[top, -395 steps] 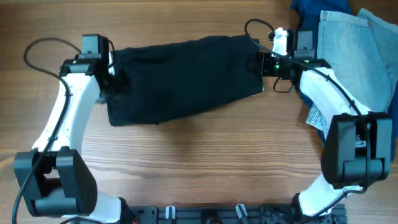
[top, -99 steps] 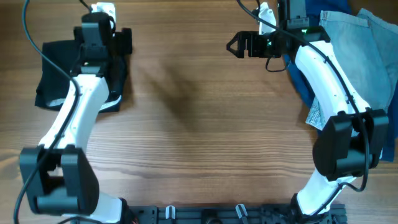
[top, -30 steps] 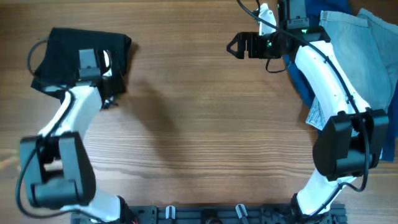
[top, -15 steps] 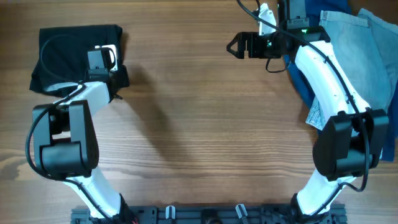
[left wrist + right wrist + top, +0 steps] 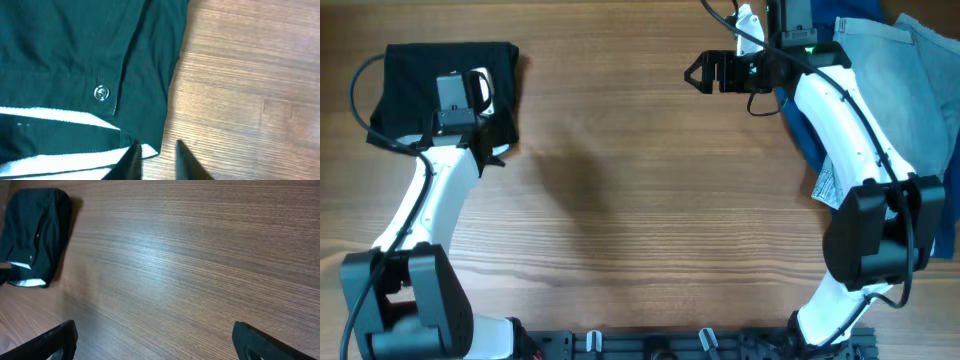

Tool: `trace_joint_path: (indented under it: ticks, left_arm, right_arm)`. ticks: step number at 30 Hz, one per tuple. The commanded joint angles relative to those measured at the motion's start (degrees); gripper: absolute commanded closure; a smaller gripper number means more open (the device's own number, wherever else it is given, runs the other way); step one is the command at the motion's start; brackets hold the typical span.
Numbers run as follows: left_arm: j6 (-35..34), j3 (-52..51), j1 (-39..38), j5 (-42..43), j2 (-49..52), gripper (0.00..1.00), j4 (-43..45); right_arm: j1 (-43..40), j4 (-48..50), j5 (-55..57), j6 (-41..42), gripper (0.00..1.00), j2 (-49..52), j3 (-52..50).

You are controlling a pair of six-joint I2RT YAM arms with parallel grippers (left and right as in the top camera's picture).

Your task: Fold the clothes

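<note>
One silver button [image 5: 101, 92] on black shorts [image 5: 60, 45], unseen overhead

Robot lab workbench, wood-grain table [image 5: 650, 230], two white cabled arms [image 5: 430, 195] on black base rail [image 5: 650, 346]

Folded black shorts [image 5: 410, 78]: matt woven cloth. Pale grey-white inner waistband [image 5: 60, 120]: cloth too. Small round snap button [image 5: 101, 92]: shiny metal. Brown table [image 5: 640, 220]: smooth wood, slight sheen. Light-blue shorts [image 5: 900, 80]: coarse denim. White robot arm shell [image 5: 430, 200]: glossy plastic.
</note>
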Motion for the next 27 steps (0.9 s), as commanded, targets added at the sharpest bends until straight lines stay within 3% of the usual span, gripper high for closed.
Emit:
trace_joint_path:
  ticks: [1, 3, 6, 7, 12, 16, 20, 27]
  left_arm:
    - [-2.0, -0.1, -0.2, 5.5, -0.5, 0.6, -0.2]
    - [-6.6, -0.1, -0.2, 9.4, -1.8, 0.45, -0.2]
    - [-11.6, 0.0, -0.2, 15.7, -4.3, 0.05, -2.4]
    - [-13.4, 0.0, -0.2, 16.1, -6.8, 0.01, -4.5]
    - [-13.5, 1.2, -0.2, 16.0, -31.3, 0.0, -9.2]
    - [-13.5, 1.2, -0.2, 15.3, -47.1, 0.0, -13.2]
    - [-13.5, 1.2, -0.2, 15.3, -53.8, 0.0, -21.2]
    - [-13.5, 1.1, -0.2, 15.3, -54.3, 0.0, -31.7]
  right_arm:
    - [-0.2, 0.1, 0.9, -1.1, 0.0, 0.2, -0.3]
    - [-0.2, 0.2, 1.9, -1.1, 0.0, 0.2, -0.3]
    - [-0.1, -0.5, 5.1, 0.1, 0.01, -0.6, -0.3]
    - [-0.1, -1.2, 10.5, 2.0, 0.0, -2.5, -0.3]
    - [-0.2, -5.2, 24.5, 1.8, 0.0, -21.9, -0.3]
    - [-0.2, -6.9, 25.7, 1.8, 0.0, -35.5, -0.3]
    - [-0.2, -10.1, 25.7, 1.8, 0.0, -38.6, -0.3]
    - [-0.2, -10.2, 25.7, 1.8, 0.0, -36.6, -0.3]
